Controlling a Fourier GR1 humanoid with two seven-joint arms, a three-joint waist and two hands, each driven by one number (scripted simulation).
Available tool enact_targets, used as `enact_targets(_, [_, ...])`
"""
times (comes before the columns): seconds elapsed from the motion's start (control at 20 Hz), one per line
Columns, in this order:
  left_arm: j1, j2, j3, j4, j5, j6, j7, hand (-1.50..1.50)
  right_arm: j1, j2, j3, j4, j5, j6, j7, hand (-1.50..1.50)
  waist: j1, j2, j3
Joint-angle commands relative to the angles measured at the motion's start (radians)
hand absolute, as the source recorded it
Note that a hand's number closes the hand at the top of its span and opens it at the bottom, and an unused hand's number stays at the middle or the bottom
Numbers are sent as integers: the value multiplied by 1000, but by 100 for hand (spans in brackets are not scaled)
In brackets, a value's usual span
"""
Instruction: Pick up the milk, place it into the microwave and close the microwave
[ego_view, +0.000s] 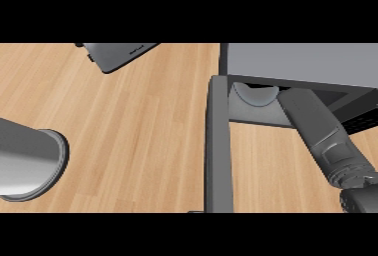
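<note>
Head view, looking steeply down on a light wooden tabletop.

Microwave: grey body at upper right, flat top facing the camera. Its door stands open, swung out toward the viewer, seen edge-on as a long dark grey bar running from the microwave's front left corner down to the lower edge of the view. The cavity opening shows as a dark strip below the top panel, with a lighter grey floor visible inside it.

Right forearm: grey, enters from the lower right and slants up and left into the microwave opening. Its far end passes under the top panel. The right hand itself is hidden inside the cavity; cannot tell whether the fingers are open, closed, or holding anything.

Milk: not identifiable with certainty. A pale, rounded shape sits just inside the cavity, just beside the end of the right forearm, partly cut off by the shadow of the top panel. It may be the milk, but the view does not show enough to confirm. Contact between it and the arm cannot be determined.

Left side: a large grey cylinder with a rounded rim comes in from the left edge, lying over the tabletop, well apart from the microwave. Left hand not in view.

Other: a dark grey flat object with rounded corners, tilted, at the top edge of the view, left of the microwave.
</note>
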Motion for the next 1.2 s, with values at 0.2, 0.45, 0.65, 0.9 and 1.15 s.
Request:
enact_targets(0.2, [-13, -41, -74, -11, -39, -23, -4, -150, 56, 36, -101, -22, -113, 190, -137, -150, -40, -26, -4])
enact_targets(0.45, [6, -77, -144, -52, -58, -38, 14, -150, 100, 72, -153, -13, -173, 269, -174, -150, -49, -34, -5])
enact_targets(0.65, [0, -86, -198, -19, -61, -14, 35, 150, 122, 41, -175, -14, -208, 430, -180, -150, -74, -44, -6])
enact_targets(0.9, [-8, -87, -256, -54, -79, 4, 52, 150, 204, 107, -180, -40, -241, 529, -224, -150, -98, -57, -8])
enact_targets(1.15, [-43, -87, -403, -50, -154, 139, 102, 150, 317, 132, -151, -99, -252, 612, -267, -150, -118, -63, -9])
